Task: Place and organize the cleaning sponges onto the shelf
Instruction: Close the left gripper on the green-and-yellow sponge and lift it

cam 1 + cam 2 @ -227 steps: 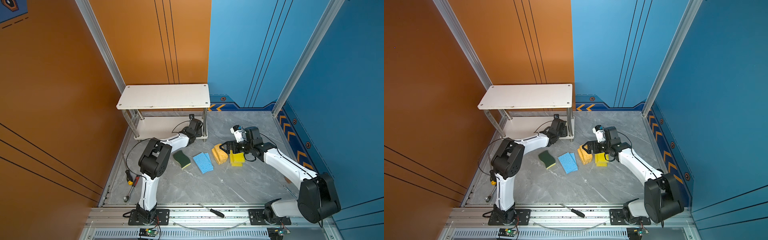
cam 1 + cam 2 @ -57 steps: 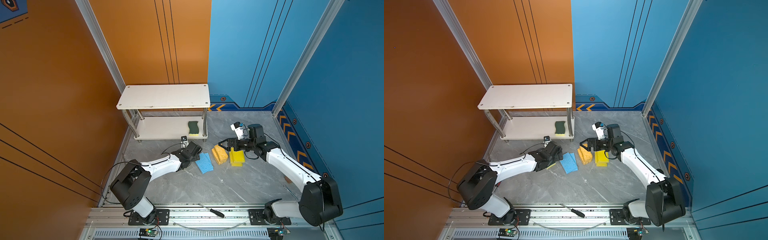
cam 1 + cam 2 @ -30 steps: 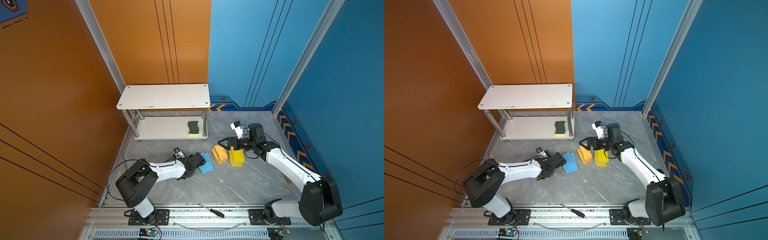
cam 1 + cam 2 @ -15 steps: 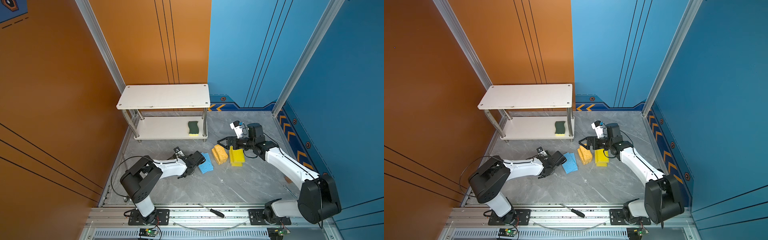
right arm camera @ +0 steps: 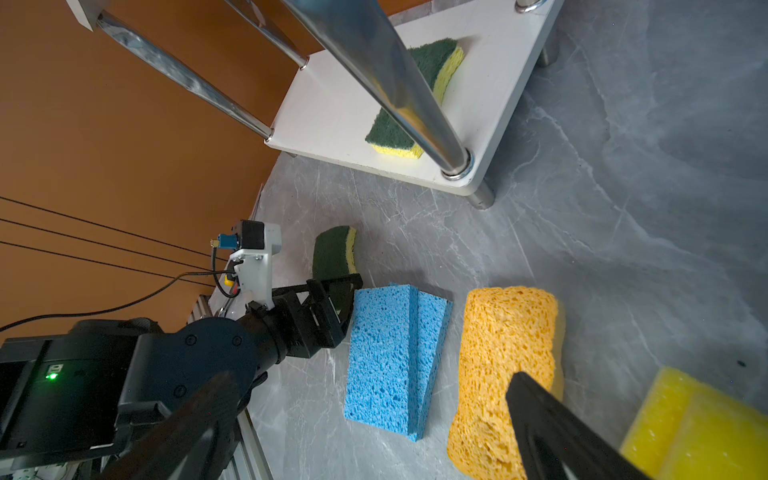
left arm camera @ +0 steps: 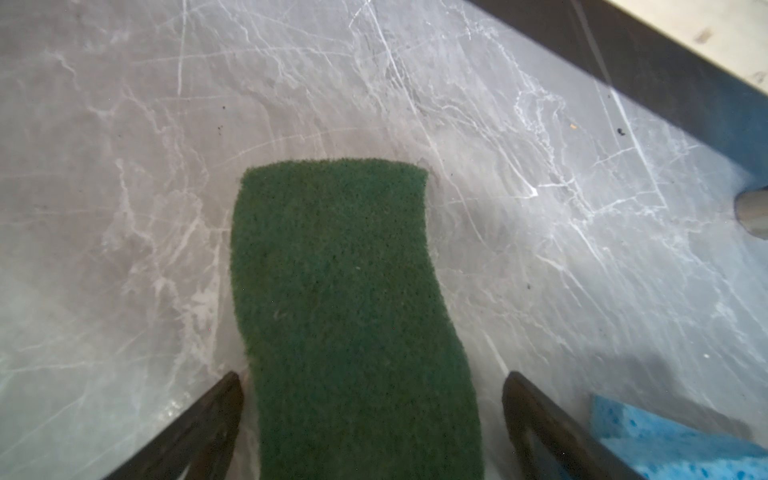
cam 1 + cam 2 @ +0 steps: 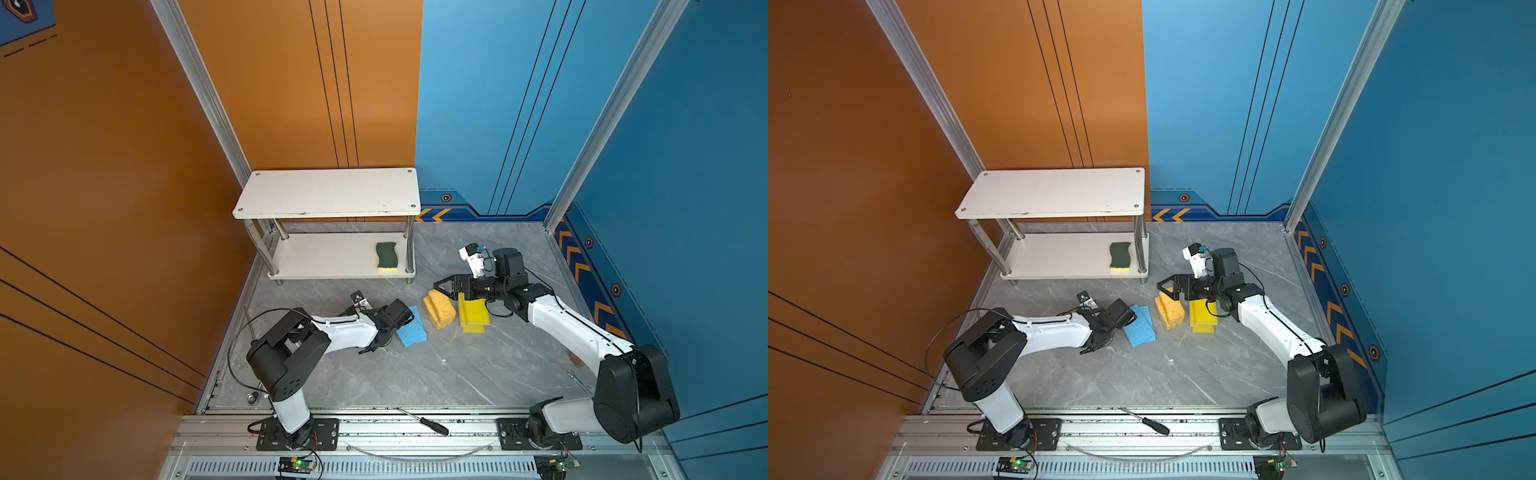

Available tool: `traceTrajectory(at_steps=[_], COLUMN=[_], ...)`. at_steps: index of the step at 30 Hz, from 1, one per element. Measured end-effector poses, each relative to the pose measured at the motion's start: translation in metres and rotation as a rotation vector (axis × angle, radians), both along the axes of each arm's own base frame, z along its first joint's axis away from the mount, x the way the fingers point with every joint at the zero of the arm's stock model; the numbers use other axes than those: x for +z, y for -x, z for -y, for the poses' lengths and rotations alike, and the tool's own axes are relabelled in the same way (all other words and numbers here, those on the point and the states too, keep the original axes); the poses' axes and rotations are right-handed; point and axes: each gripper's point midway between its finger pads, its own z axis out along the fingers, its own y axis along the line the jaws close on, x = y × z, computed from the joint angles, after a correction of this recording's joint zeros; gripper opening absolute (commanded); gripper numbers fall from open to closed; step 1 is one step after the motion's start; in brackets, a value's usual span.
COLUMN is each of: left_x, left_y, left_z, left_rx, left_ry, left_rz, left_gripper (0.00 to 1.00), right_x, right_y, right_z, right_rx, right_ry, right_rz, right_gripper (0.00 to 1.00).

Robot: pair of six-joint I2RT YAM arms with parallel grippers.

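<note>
A dark-green sponge (image 6: 345, 311) lies flat on the grey floor between my left gripper's (image 6: 374, 399) open fingers, untouched. The right wrist view shows that left gripper (image 5: 334, 291) straddling this sponge (image 5: 334, 249). Another green-on-yellow sponge (image 7: 386, 257) rests on the shelf's lower board (image 7: 324, 257). Two light blue sponges (image 7: 411, 328), thick orange ones (image 7: 439, 308) and yellow ones (image 7: 473, 316) sit on the floor to the right. My right gripper (image 7: 444, 287) hovers open above the orange sponge (image 5: 503, 365), holding nothing.
The shelf's top board (image 7: 328, 191) is bare. A chrome shelf leg (image 5: 395, 83) stands close to the shelved sponge. A screwdriver (image 7: 424, 422) lies on the front rail. Orange and blue walls close in on the left, back and right.
The left arm's elbow has swung out while its open gripper settled low over the green floor sponge beside the blue ones. The right arm has hardly moved.
</note>
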Motion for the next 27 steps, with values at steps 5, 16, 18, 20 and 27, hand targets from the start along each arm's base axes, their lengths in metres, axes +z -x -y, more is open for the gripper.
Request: traceTrajectory(at_steps=[5, 16, 18, 20, 27], left_x=[-0.001, -0.002, -0.002, -0.003, -0.006], left_y=[-0.001, 0.001, 0.002, 0.004, 0.010], left_z=[-0.002, -0.008, -0.010, -0.013, -0.019], left_rx=[0.000, 0.003, 0.002, -0.001, -0.091], left_ry=[-0.001, 0.001, 0.002, -0.005, -0.079], left_rz=[0.001, 0.024, 0.026, 0.025, -0.052], left_gripper=[0.88, 0.72, 0.71, 0.70, 0.70], right_x=[-0.001, -0.009, -0.011, -0.012, -0.013], right_y=[0.000, 0.003, 0.004, 0.003, 0.002], right_z=[0.000, 0.000, 0.002, 0.003, 0.007], right_rx=[0.000, 0.002, 0.000, -0.004, -0.016], right_ry=[-0.003, -0.012, -0.013, -0.013, -0.017], right_rz=[-0.001, -0.021, -0.024, -0.027, -0.027], right_gripper=[1.00, 1.00, 1.00, 1.00, 1.00])
